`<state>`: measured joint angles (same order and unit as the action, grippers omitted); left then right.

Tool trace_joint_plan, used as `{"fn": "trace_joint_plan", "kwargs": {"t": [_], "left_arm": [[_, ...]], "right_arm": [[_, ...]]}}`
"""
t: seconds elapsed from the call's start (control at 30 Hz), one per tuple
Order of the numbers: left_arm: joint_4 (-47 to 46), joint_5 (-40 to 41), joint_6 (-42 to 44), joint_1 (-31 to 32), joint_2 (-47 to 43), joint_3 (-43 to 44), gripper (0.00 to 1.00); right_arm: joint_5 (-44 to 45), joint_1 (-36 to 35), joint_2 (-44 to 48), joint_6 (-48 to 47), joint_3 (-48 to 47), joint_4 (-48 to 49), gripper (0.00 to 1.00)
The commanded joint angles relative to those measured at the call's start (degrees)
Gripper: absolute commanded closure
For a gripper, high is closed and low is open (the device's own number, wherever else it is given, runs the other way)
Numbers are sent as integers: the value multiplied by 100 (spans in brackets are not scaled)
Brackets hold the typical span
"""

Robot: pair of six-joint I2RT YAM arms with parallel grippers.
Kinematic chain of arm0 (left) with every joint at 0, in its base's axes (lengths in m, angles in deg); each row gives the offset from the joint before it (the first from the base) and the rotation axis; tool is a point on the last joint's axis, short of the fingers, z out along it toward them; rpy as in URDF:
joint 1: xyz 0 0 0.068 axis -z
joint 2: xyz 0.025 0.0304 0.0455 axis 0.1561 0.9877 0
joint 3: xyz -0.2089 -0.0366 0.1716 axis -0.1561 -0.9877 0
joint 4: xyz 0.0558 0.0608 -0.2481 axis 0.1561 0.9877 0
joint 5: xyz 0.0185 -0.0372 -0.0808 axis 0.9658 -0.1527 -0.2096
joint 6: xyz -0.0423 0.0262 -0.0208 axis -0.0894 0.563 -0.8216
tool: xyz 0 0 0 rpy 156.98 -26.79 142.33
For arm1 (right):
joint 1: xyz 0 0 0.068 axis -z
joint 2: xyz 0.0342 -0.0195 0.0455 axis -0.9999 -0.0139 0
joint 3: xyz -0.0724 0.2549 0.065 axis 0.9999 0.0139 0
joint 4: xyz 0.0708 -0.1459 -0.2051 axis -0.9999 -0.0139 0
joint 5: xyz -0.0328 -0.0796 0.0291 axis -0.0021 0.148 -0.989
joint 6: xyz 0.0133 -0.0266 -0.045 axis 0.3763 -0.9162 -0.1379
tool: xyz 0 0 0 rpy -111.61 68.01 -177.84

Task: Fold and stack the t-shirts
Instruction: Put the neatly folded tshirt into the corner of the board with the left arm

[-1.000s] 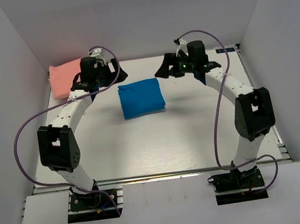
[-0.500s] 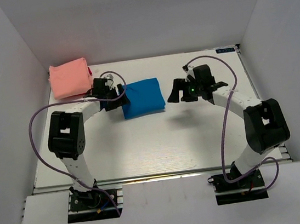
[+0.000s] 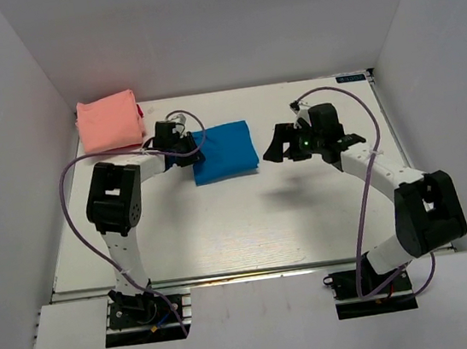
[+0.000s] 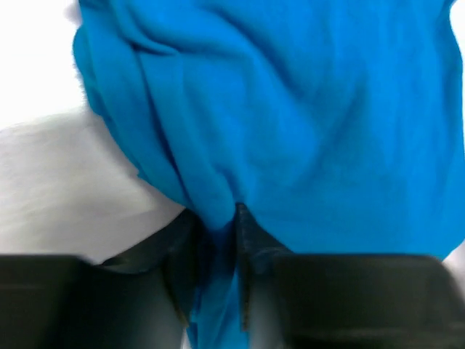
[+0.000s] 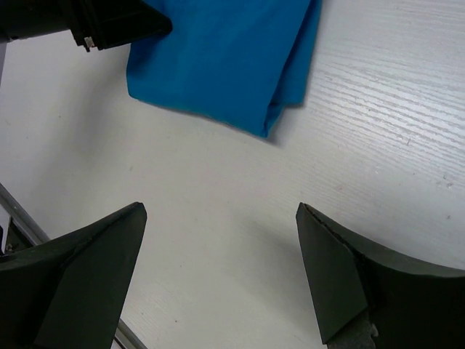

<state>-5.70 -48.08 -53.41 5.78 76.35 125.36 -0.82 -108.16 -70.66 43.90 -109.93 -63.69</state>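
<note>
The bright blue t-shirt (image 3: pixel 225 149) lies folded in a rectangle at the middle of the table. In the left wrist view its cloth (image 4: pixel 290 109) fills much of the frame. My left gripper (image 3: pixel 187 150) sits at the shirt's left edge, and its jaws (image 4: pixel 216 215) are shut on a pinched fold of blue cloth. The salmon-pink t-shirt (image 3: pixel 109 122) lies folded at the far left corner, touched by nothing. My right gripper (image 3: pixel 280 146) hovers just right of the blue shirt (image 5: pixel 218 58), open (image 5: pixel 220 211), with only bare table between its fingers.
The white table (image 3: pixel 223 227) is boxed in by grey walls on the left, right and back. A metal rail (image 3: pixel 246 272) runs along its near edge. Purple cables loop from both arms. My left gripper's tip (image 5: pixel 109 22) shows at the top left of the right wrist view.
The left arm came down onto the blue shirt's left edge, and its jaws closed on the cloth. The right arm came nearer and lower beside the blue shirt, still open.
</note>
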Motion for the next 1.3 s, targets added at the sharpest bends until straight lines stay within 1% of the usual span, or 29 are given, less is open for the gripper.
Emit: {"fn": "trace_joint_plan", "kwargs": {"t": [0.0, 0.03, 0.07, 0.1, 0.23, 0.37, 0.4, 0.47, 0.5, 0.57, 0.6, 0.67, 0.7, 0.77, 0.87, 0.9, 0.93, 0.97, 1.07, 1.23, 1.27], "left_arm": [[53, -154, 156, 158, 326, 171, 67], [123, -206, 208, 158, 388, 371, 73], [280, -207, 287, 211, 449, 469, 94], [343, -207, 288, 211, 519, 548, 100], [291, -137, 551, 158, 389, 663, 100], [510, 126, 1192, 27, -155, 848, 100], [623, 179, 1646, 26, -244, 987, 100], [808, 390, 2053, 26, -393, 1172, 100], [1018, 391, 2403, 26, -446, 1382, 100], [1195, 557, 2730, 26, -508, 1577, 100], [1431, 662, 3027, -26, -508, 1804, 100], [1617, 830, 3284, -79, -569, 2025, 100], [1722, 830, 3589, -140, -570, 2182, 100], [1723, 927, 3750, -272, -640, 2333, 100], [2021, 874, 3987, -456, -640, 2851, 100], [2100, 1039, 3988, -535, -510, 3157, 100], [2223, 1111, 4049, -536, -508, 3308, 100], [2337, 1111, 4128, -614, -404, 3648, 100], [2593, 1172, 4400, -773, -219, 4125, 100], [2436, 1243, 4717, -993, -148, 4372, 100], [2435, 1243, 4813, -1080, -87, 4573, 100]], "right_arm": [[147, 24, 281, -25, 145, 168, 10], [182, 24, 299, -26, 180, 177, 10], [296, 24, 334, -26, 198, 133, 10], [323, 33, 360, -43, 215, 98, 10], [464, 42, 545, -105, 347, 80, 10], [648, 41, 677, -192, 417, 28, 10], [692, 33, 694, -210, 444, 10, 10], [728, 42, 773, -219, 505, 10, 10], [771, 24, 808, -236, 540, 10, 10], [824, 33, 843, -245, 558, -43, 10], [859, 33, 844, -271, 584, -69, 10], [929, 41, 922, -289, 602, -122, 10], [956, 24, 923, -341, 593, -122, 10], [1052, 33, 975, -368, 593, -254, 10], [1123, 42, 1098, -359, 655, -324, 10], [1114, 7, 1151, -368, 663, -324, 10], [1201, 41, 1212, -360, 681, -368, 10], [1237, 33, 1230, -342, 725, -377, 10], [1369, 24, 1362, -324, 795, -368, 10], [1439, 42, 1433, -307, 769, -412, 10], [1422, 42, 1424, -307, 760, -429, 10]]}}
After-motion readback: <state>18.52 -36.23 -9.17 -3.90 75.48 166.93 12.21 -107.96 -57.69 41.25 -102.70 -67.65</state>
